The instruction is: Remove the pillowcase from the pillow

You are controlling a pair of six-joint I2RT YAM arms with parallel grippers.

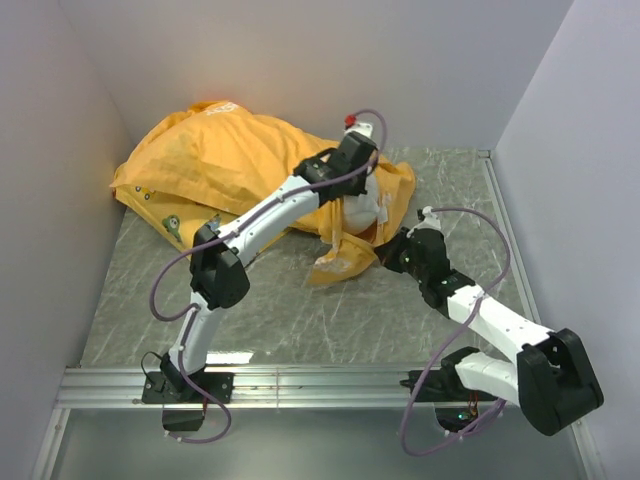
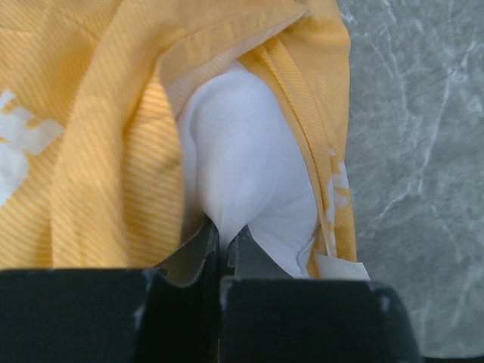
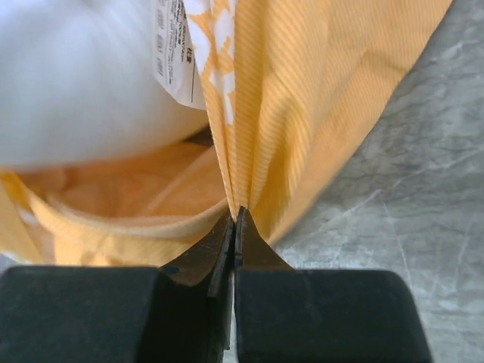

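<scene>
Left gripper [image 2: 224, 231]: jaws together, pinched on the exposed white corner of the pillow [image 2: 242, 159]. Right gripper [image 3: 236, 215]: jaws together as well, clamped on a fold of the orange pillowcase [image 1: 225, 160] at the near edge of its opening. The pillowcase sits bunched and bulky at far left, against the left wall, and runs right toward the middle of the grey marble-pattern table [image 1: 300, 310]. Its open mouth is at the right end, mid-table. The pillow is mostly inside; only the white end pokes out at the mouth, with orange hem on both sides of it. The right wrist view shows a printed label [image 3: 175, 53] on that white end, just above the clamped fold. The right gripper is just beside the left one, on its near-right side. The left arm reaches across the orange cloth to the mouth.
</scene>
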